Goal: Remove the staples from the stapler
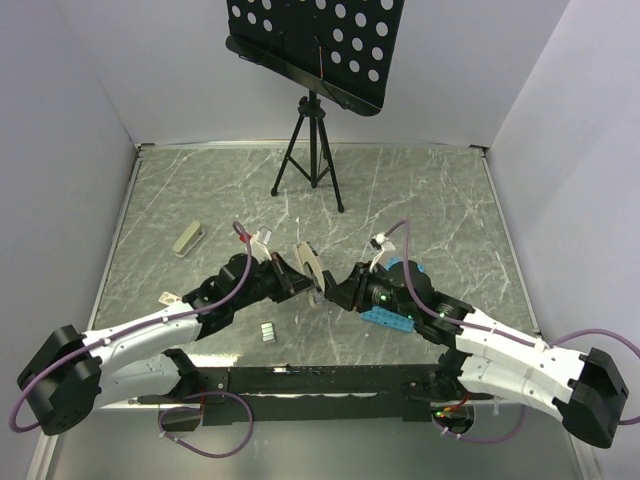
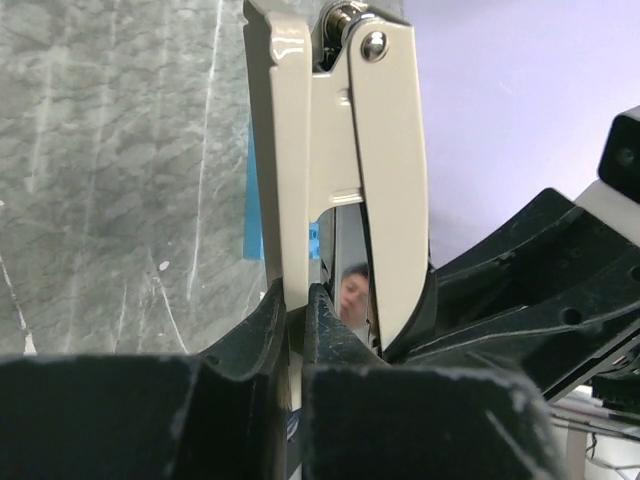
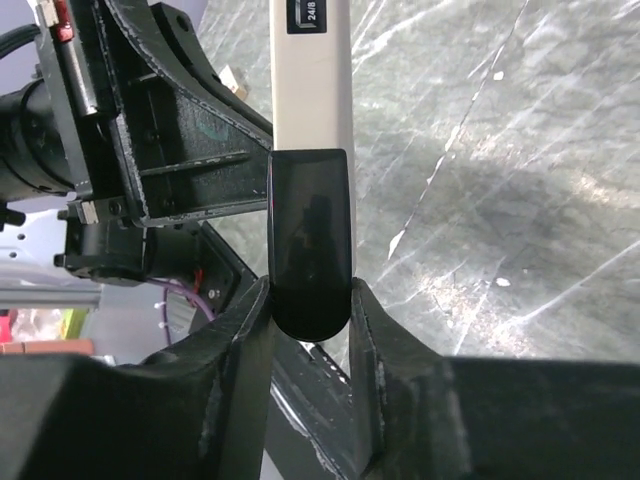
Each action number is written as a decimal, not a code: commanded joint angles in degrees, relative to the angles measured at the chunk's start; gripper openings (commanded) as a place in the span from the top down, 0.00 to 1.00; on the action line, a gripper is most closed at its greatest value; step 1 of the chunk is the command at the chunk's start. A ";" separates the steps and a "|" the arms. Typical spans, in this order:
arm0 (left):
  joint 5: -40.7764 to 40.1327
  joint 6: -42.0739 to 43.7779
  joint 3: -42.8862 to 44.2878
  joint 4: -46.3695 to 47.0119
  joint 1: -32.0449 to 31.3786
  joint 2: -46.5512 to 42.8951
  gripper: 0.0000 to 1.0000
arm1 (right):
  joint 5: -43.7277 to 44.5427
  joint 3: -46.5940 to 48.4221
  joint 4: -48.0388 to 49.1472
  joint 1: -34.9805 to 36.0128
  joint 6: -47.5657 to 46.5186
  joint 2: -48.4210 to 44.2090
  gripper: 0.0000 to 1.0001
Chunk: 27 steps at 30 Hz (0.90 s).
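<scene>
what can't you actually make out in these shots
Whether staples are inside the stapler: its channel is not shown in either wrist view, too small in the top view.
Blue tray: top view, mostly hidden under the right arm.
Loose staple strips: top view, too small to count.
Beige object: top view, too small to identify.

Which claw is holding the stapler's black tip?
The right claw: it grips the black-tipped arm of the stapler, while the left claw pinches the plain cream arm instead.
</scene>
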 commanded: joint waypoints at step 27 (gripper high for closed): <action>-8.78 47.53 8.06 -14.13 -6.10 -1.42 0.99 | -12.42 15.16 11.14 -25.10 -14.90 3.84 0.92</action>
